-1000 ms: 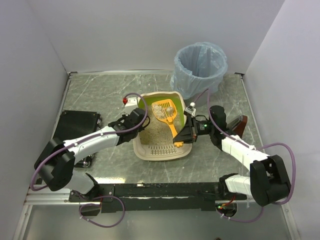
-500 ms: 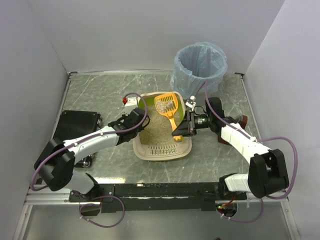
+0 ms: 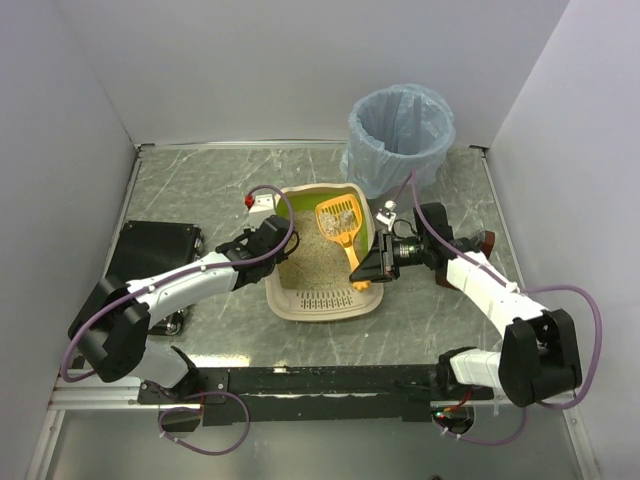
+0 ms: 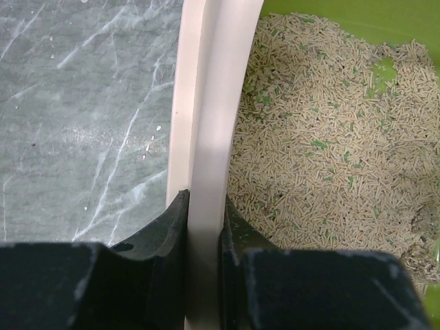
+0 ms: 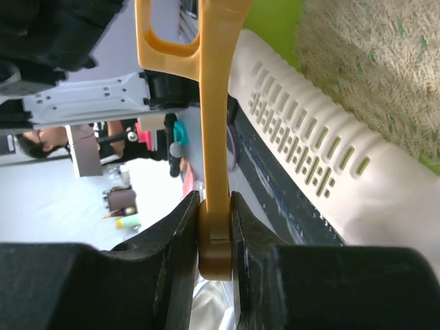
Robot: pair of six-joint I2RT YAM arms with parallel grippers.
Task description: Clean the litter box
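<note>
While a grey marbled desk (image 3: 200, 180) is carrying the whole job, the litter box (image 3: 325, 310) is sitting at its middle, between 2 arms. A grey bin (image 3: 400, 135) lined with a light-blue bag is standing just beyond the box's far right corner, probably so waste has a short trip. The box is showing a cream rim, a slotted lip at its near end, a lime-green inner wall and a bed of beige pellet litter flecked with green; 1 small patch of green floor is showing through. The left arm (image 3: 180, 280) is extending from the left, its jaws pinching narrowly on the box's left rim, apparently to steady the tray against sliding while the other side is working. The right arm (image 3: 480, 285) is extending from the right, its jaws clamping tight on the handle end of a small orange slotted scoop (image 3: 340, 222). The scoop is hanging above the far part of the box with what looks like a pale load on its blade, seemingly bound for the bin.
</note>
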